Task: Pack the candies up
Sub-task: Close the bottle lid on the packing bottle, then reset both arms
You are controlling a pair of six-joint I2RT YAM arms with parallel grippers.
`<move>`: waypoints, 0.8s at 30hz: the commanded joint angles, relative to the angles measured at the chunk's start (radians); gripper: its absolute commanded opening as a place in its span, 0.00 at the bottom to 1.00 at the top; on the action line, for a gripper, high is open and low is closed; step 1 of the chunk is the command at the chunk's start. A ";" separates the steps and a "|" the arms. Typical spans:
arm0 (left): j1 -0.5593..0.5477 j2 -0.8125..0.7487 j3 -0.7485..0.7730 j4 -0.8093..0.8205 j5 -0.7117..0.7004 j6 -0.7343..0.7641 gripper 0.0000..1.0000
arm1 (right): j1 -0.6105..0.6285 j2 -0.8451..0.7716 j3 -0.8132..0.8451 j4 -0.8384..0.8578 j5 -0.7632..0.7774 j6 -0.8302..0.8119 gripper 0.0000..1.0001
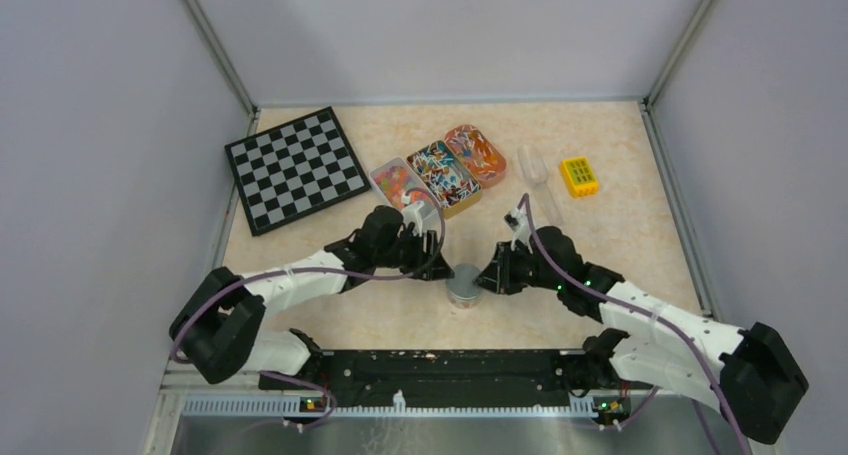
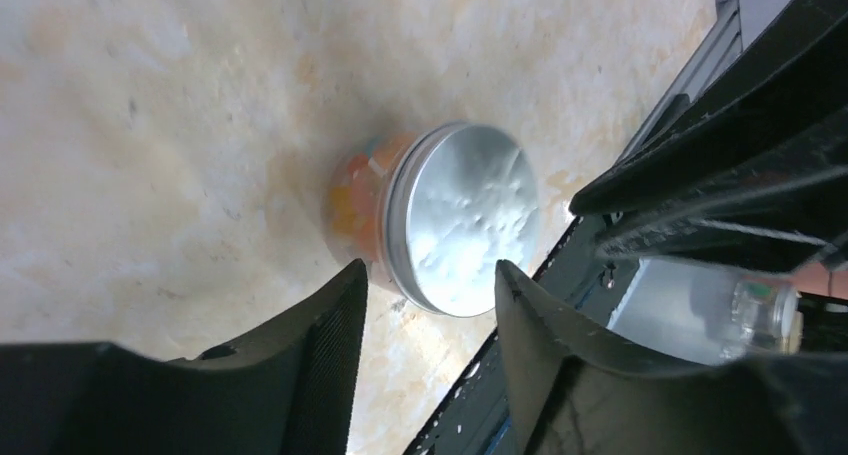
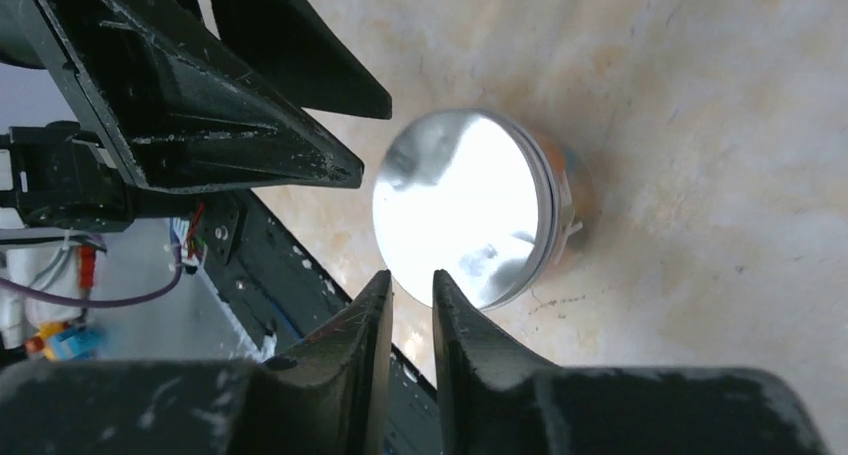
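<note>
A small clear jar with a silver screw lid (image 1: 463, 285) stands on the table between my two grippers. Orange candies (image 2: 352, 200) show through its wall below the lid (image 2: 470, 230). My left gripper (image 1: 432, 247) sits just left of the jar, open, nothing between its fingers (image 2: 430, 290). My right gripper (image 1: 490, 278) is close on the jar's right side, its fingers (image 3: 410, 290) only a narrow slit apart, empty, tips near the lid's rim (image 3: 465, 210). More candies fill three trays (image 1: 443, 173) further back.
A chessboard (image 1: 295, 168) lies at the back left. A clear plastic scoop (image 1: 533, 165) and a yellow block with green squares (image 1: 579, 175) sit at the back right. The black base rail (image 1: 440, 367) runs along the near edge.
</note>
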 commanded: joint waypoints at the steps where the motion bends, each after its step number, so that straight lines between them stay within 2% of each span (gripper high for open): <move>1: 0.004 -0.119 0.163 -0.117 -0.105 0.086 0.58 | 0.005 -0.090 0.193 -0.187 0.106 -0.125 0.30; 4: 0.005 -0.187 0.272 -0.223 -0.173 0.155 0.67 | 0.005 -0.141 0.301 -0.313 0.197 -0.184 0.59; 5: 0.004 -0.208 0.299 -0.245 -0.189 0.177 0.72 | 0.005 -0.156 0.333 -0.350 0.226 -0.203 0.71; 6: 0.004 -0.232 0.323 -0.264 -0.206 0.200 0.77 | 0.005 -0.169 0.367 -0.385 0.254 -0.220 0.79; 7: 0.005 -0.262 0.342 -0.279 -0.225 0.222 0.83 | 0.005 -0.181 0.398 -0.414 0.271 -0.235 0.82; 8: 0.005 -0.286 0.355 -0.285 -0.249 0.235 0.97 | 0.004 -0.191 0.428 -0.445 0.307 -0.252 0.82; 9: 0.005 -0.310 0.364 -0.288 -0.268 0.249 0.98 | 0.004 -0.197 0.459 -0.478 0.348 -0.263 0.83; 16: 0.005 -0.481 0.398 -0.316 -0.359 0.321 0.99 | 0.005 -0.247 0.596 -0.680 0.736 -0.224 0.84; 24: 0.004 -0.586 0.408 -0.380 -0.457 0.379 0.99 | 0.005 -0.395 0.524 -0.614 0.728 -0.223 0.85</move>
